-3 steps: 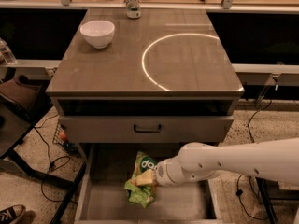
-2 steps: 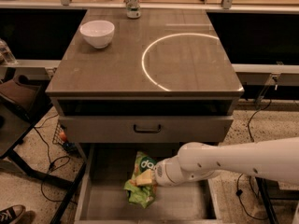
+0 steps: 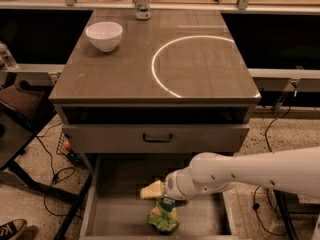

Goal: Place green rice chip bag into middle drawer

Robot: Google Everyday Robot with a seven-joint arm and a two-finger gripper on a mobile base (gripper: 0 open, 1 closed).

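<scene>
The green rice chip bag (image 3: pixel 162 217) lies crumpled on the floor of the pulled-out middle drawer (image 3: pixel 117 216), near its front middle. My gripper (image 3: pixel 154 193) reaches into the drawer from the right on the white arm (image 3: pixel 250 171). It hovers just above and left of the bag, and one pale finger (image 3: pixel 150 190) shows. The gripper looks open, and the bag's top edge sits right under it, apart from the finger.
The grey drawer front with the dark loop handle (image 3: pixel 157 137) is shut above the open drawer. A white bowl (image 3: pixel 104 35) and a can (image 3: pixel 142 3) stand on the cabinet top. Cables (image 3: pixel 52 176) and a shoe (image 3: pixel 12 229) lie on the floor at the left.
The bag was at the gripper's fingers a second ago. It now lies lower and nearer the drawer's front, off the finger. The arm has hardly moved.
</scene>
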